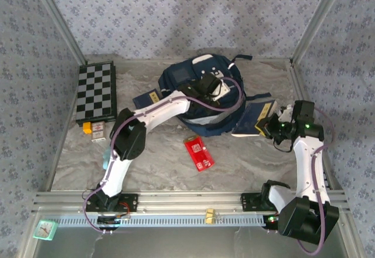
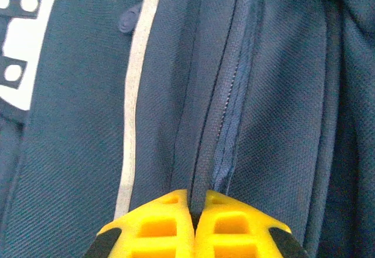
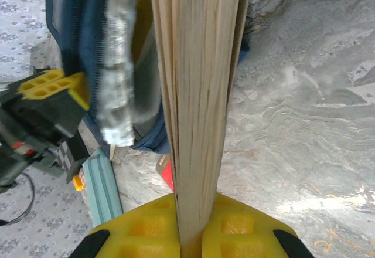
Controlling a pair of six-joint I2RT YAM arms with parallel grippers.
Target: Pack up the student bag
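**Bag at the back of the table, both grippers busy**

Closest in, a small clock [image 1: 44, 228] sits below the front rail on the left. Out on the marbled table [image 1: 246, 158] a red packet [image 1: 199, 153] lies loose in the middle, not in anything.

Over on the right, the right gripper [image 3: 196, 223] is clamped on a book [image 3: 196, 64], pinching it by the page edge with the pages standing upright between the yellow fingers. The book is just beside the bag, outside it.

The bag [image 2: 281, 94] lies at the far middle of the table, near the back wall. The left gripper [image 2: 193, 220] is on top of it, fingers pressed together on a fold of blue fabric right by a zipper line. Can't tell what's inside the bag.

Far left, a checkerboard [image 1: 96, 91] lies flat, apart from the bag.
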